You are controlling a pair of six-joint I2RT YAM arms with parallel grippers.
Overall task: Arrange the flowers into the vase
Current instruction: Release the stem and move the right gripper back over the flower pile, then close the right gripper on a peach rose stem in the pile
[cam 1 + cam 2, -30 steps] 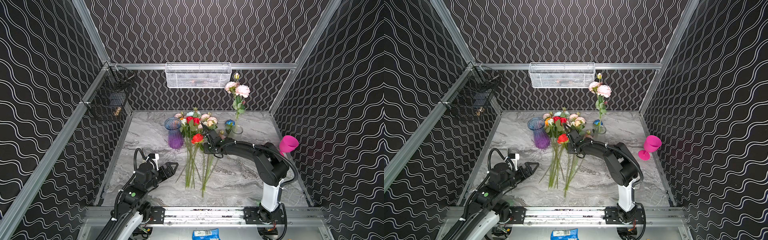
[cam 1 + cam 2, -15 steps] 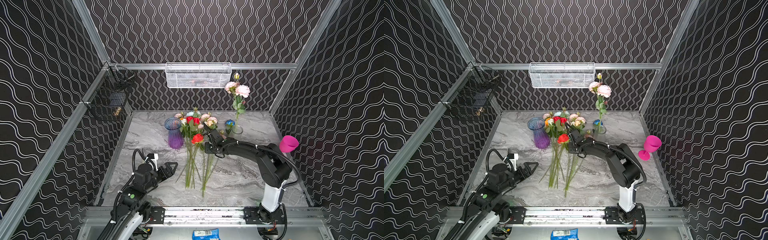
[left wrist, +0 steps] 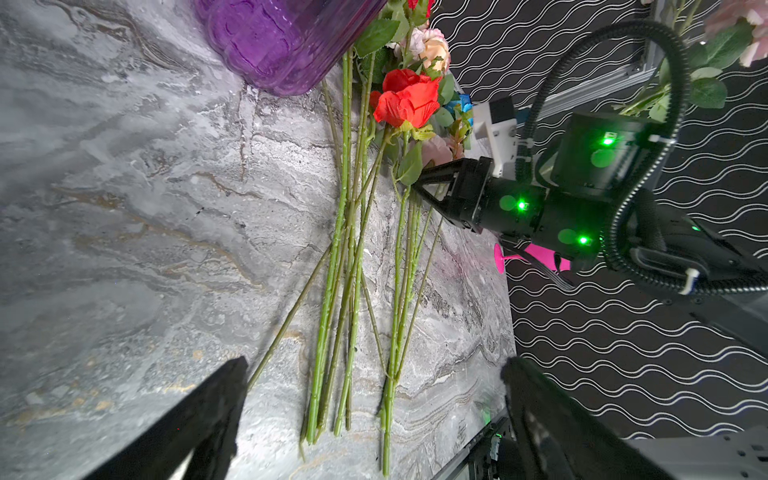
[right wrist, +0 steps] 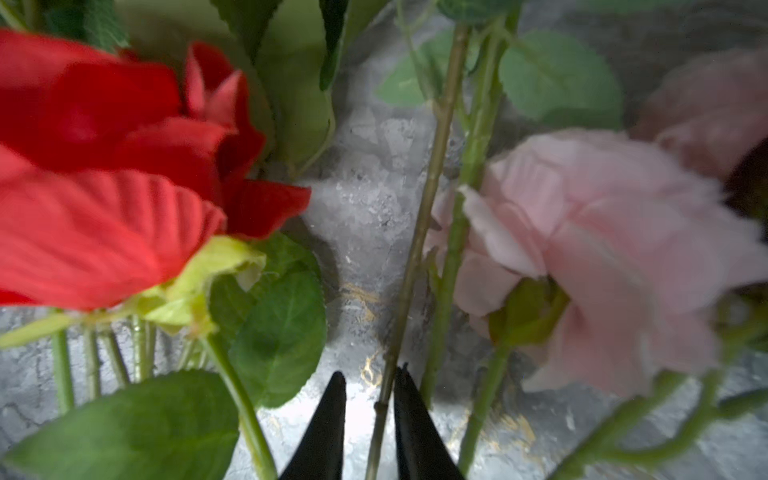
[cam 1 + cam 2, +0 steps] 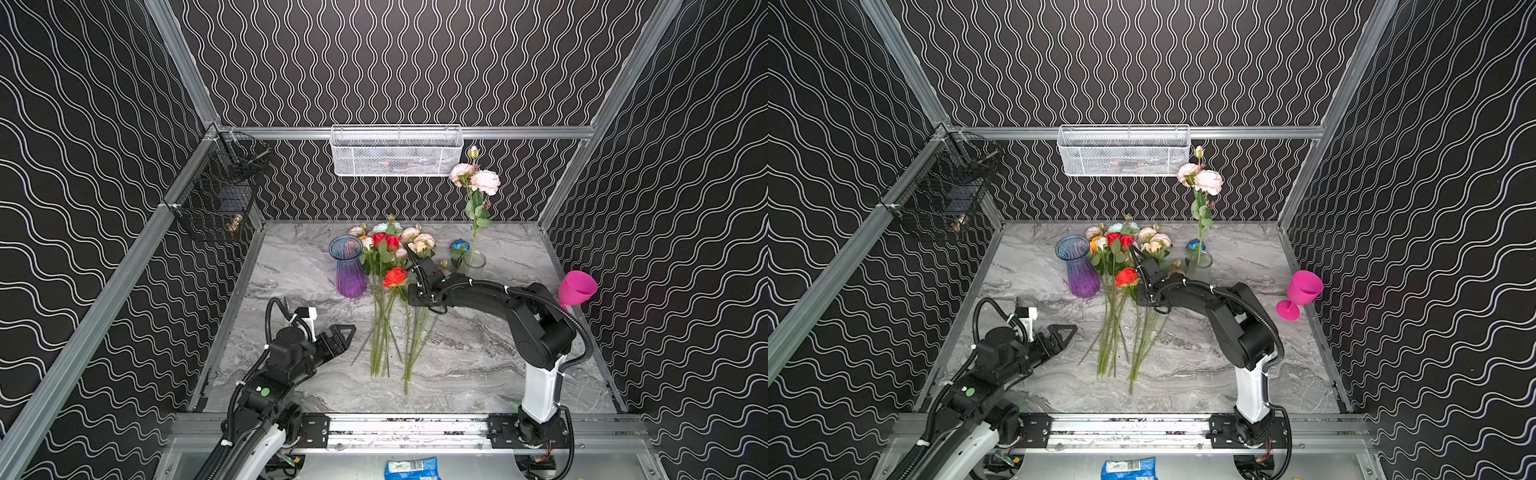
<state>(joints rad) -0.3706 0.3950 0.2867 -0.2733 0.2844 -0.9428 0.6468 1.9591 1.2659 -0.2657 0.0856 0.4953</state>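
L gripper at 7 o'clock, low over the marble table, jaws wide apart, holding nothing. Flowers lie flat mid-table, stem ends twd 6, blooms twd 12. R gripper reaches in from 4, down among the stems just beside the red rose. Its jaws are narrowly parted w/ one thin stem btwn them, touching one finger, not pinched. Purple vase upright at 11, beside the blooms. Clear glass vase at 1 holds a pink rose spray. Pink goblet at 3.
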